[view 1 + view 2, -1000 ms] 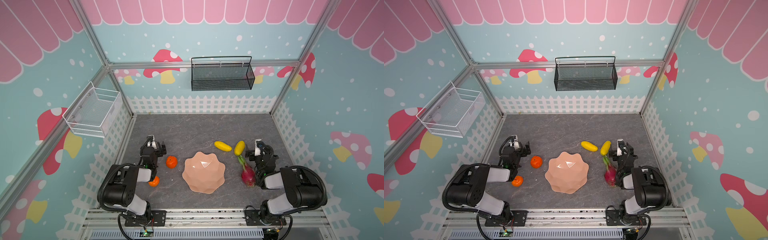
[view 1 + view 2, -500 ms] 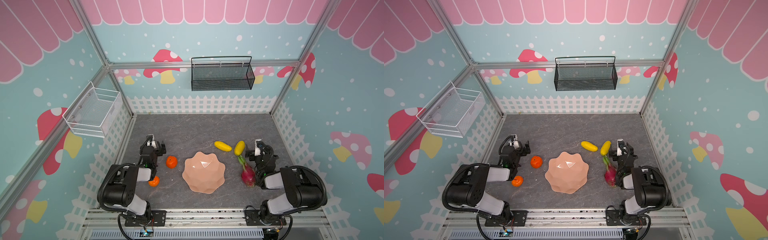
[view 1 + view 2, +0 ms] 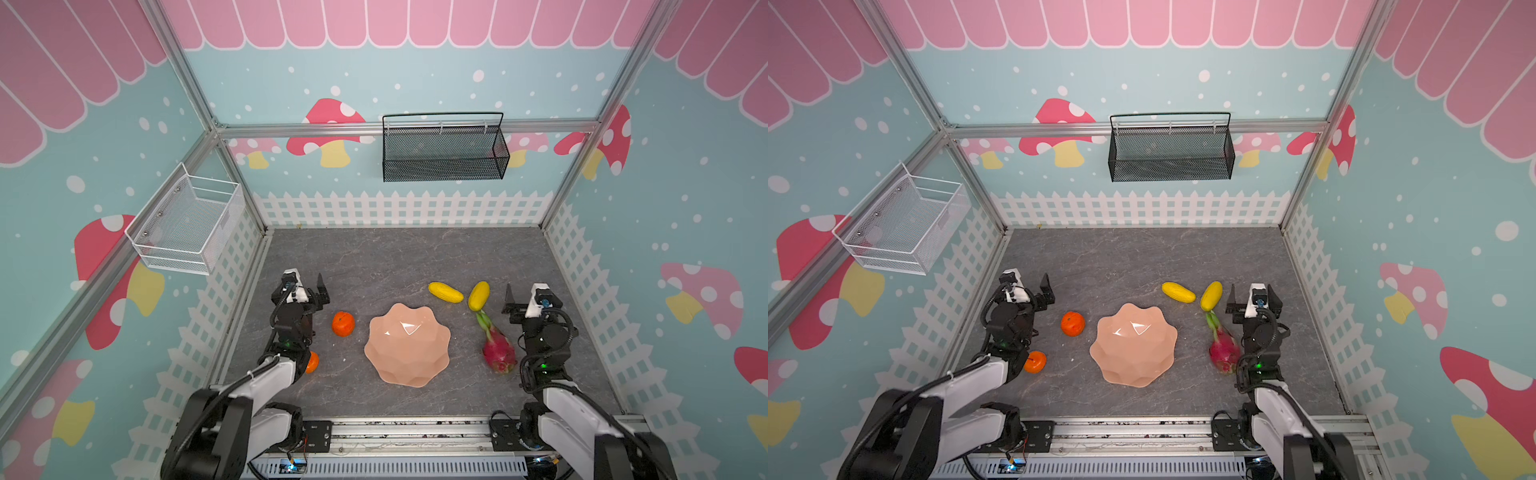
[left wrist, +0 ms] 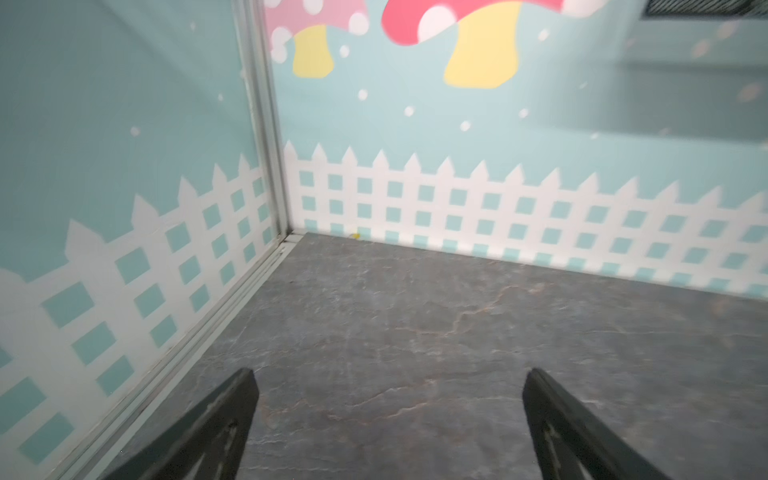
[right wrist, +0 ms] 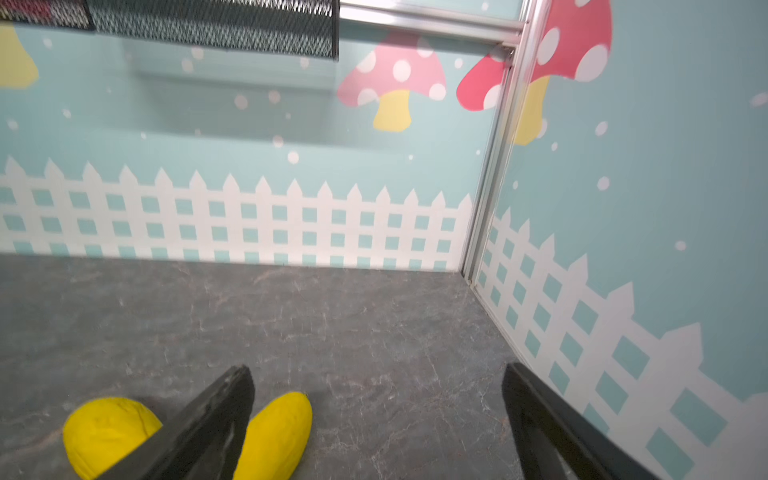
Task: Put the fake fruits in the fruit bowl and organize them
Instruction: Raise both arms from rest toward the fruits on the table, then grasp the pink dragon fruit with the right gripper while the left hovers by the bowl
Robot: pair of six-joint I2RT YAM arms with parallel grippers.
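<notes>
1. Five fake fruits (image 3: 1072,323) lie on the table (image 3: 395,257), all outside the fruit bowl (image 3: 376,332). Compared with one second ago, I see no fruit that has moved.
2. The fruit bowl stands empty near the front middle of the table, in the same place as before.
3. My left pincer (image 3: 305,286) is spread wide and holds nothing. In the left wrist view only grey table shows between its fingers (image 4: 232,411). It is higher than before.
4. One orange fruit (image 3: 343,323) lies between my left arm and the bowl, apart from both. The second orange fruit (image 3: 312,361) is half hidden by my left arm.
5. My right pincer (image 3: 523,297) is also wide and empty, and higher than it was.
6. The first yellow fruit (image 3: 445,292) and the second yellow fruit (image 3: 478,295) lie behind the bowl, near my right pincer.
7. The dragon fruit (image 3: 498,351) lies right of the bowl, its green tip just beside the second yellow fruit.
</notes>
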